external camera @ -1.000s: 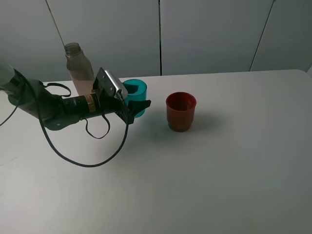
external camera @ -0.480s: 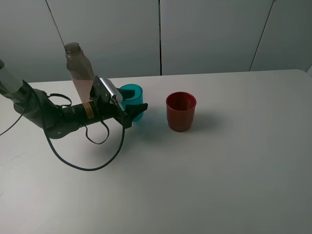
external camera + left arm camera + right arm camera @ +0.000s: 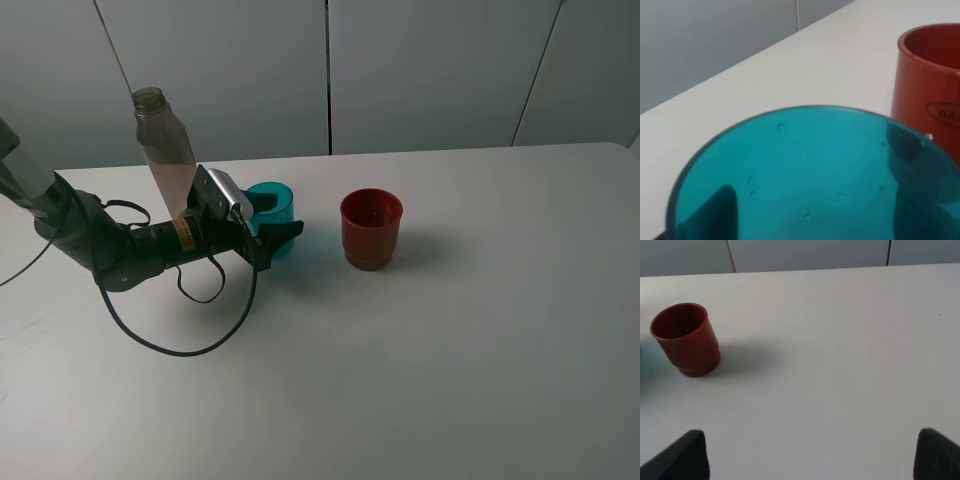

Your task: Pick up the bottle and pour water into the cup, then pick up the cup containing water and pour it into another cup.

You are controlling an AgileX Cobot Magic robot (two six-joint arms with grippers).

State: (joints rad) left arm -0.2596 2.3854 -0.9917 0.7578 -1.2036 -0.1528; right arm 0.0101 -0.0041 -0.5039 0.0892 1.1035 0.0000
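From the high camera the left end effector [image 3: 272,235] reaches in sideways at the teal cup [image 3: 270,217], which stands on the bench [image 3: 450,330] toward its far left edge, with the bottle [image 3: 166,152] just behind the arm, nearer the far edge. The left wrist view adds what that angle hides: dark fingers [image 3: 715,210] pressing on both sides of the cup's translucent wall, so the end effector is closed on the cup, and small droplets dot the inside; whether water lies at the bottom is hard to tell. The dark red cup [image 3: 371,229] stands apart beside the teal cup; its inside looks dark. The right wrist view shows the right end effector [image 3: 810,452] held wide open above bare bench, well clear of the red cup.
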